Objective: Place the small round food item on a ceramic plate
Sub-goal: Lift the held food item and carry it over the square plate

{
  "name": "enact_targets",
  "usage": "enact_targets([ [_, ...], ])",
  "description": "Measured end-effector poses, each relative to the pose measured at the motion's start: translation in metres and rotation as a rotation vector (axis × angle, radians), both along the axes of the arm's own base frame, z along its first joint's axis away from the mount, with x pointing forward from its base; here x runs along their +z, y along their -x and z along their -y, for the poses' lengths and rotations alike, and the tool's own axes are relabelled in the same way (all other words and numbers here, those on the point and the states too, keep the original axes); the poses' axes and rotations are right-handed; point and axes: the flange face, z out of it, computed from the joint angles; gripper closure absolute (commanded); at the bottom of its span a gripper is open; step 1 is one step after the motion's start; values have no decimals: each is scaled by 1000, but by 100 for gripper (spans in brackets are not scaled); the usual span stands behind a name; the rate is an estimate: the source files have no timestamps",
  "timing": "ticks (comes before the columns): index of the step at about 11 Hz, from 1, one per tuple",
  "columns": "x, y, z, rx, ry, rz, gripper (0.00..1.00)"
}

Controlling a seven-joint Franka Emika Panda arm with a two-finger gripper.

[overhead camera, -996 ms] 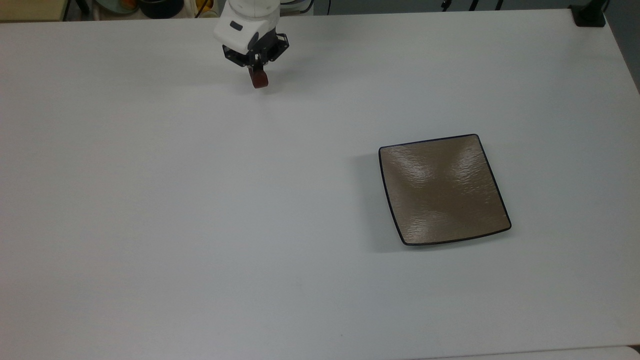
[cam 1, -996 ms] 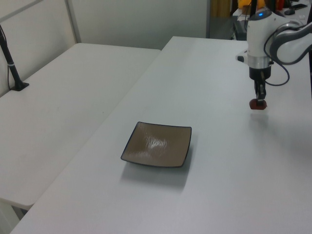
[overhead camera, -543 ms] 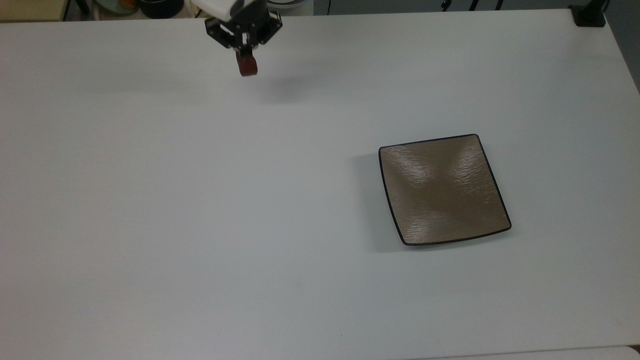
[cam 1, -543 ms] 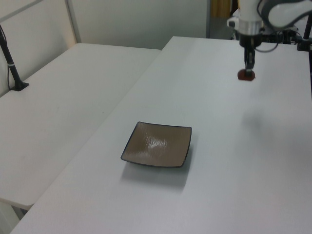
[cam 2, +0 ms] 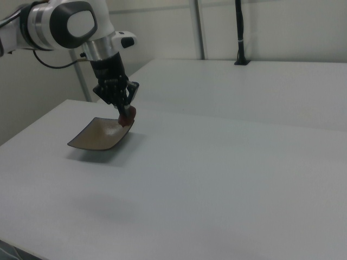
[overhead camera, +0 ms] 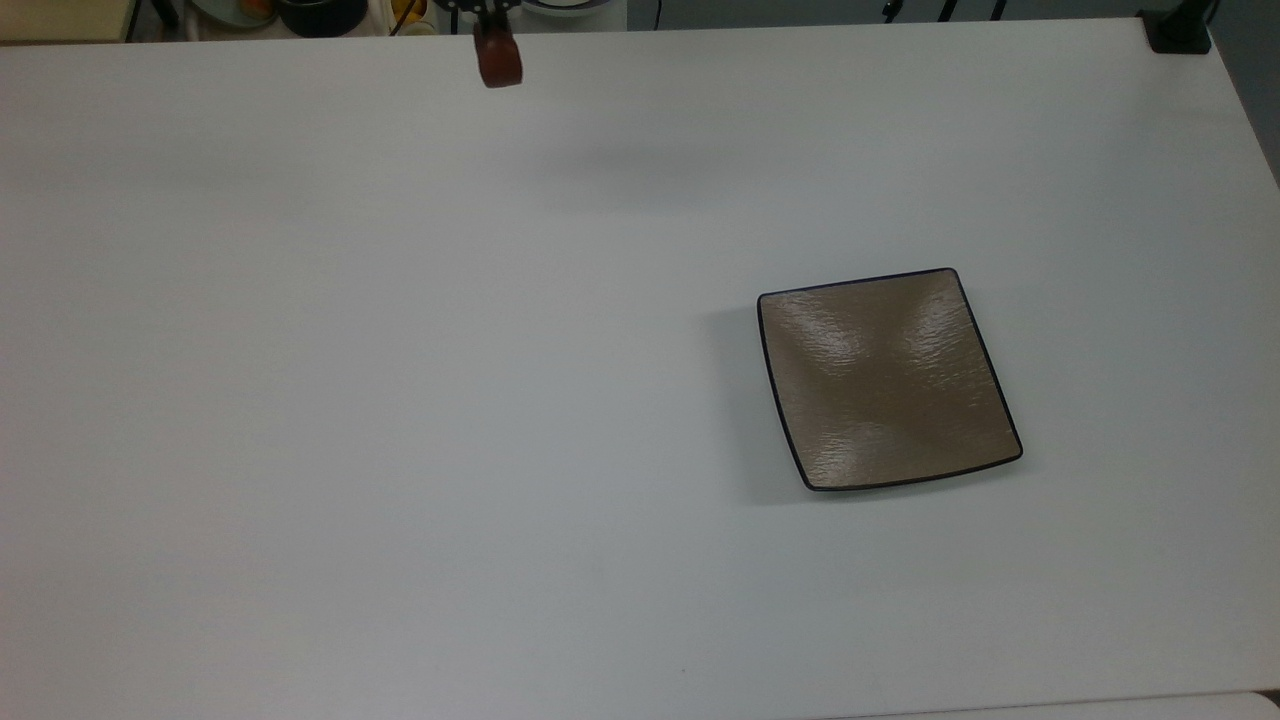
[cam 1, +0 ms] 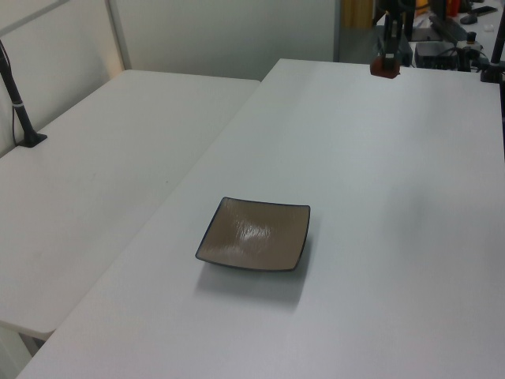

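Observation:
The small round food item [overhead camera: 497, 60], dark red-brown and glossy, hangs high above the white table, held between the fingers of my gripper [cam 2: 126, 112]. It sits at the top edge of the top view, and also shows as the food item [cam 1: 384, 67] in the left view and the food item [cam 2: 127, 116] in the right view. The ceramic plate [overhead camera: 885, 378], square and tan-brown with a thin dark rim, lies bare on the table, far from the gripper toward the top view's lower right. The plate [cam 1: 254, 235] and plate [cam 2: 97, 135] show in the side views too.
A black clamp base [overhead camera: 1178, 30] stands at the table's far corner in the top view's upper right. A second white table [cam 1: 102, 166] adjoins along the left view's left. Bowls and clutter [overhead camera: 300, 12] sit beyond the top view's upper edge.
The gripper has risen well off the table with the food item in it, moving toward the top view's upper edge. The plate has not moved.

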Motion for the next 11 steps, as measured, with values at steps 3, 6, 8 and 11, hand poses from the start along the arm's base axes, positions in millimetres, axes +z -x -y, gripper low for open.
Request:
enact_targets([
  [3, 0, -18, -37, -28, -39, 5, 97],
  [6, -17, -43, -102, -56, -68, 1, 97],
  [8, -26, -61, -141, -77, -110, 62, 97],
  [11, -63, -81, -193, -76, -145, 122, 97],
])
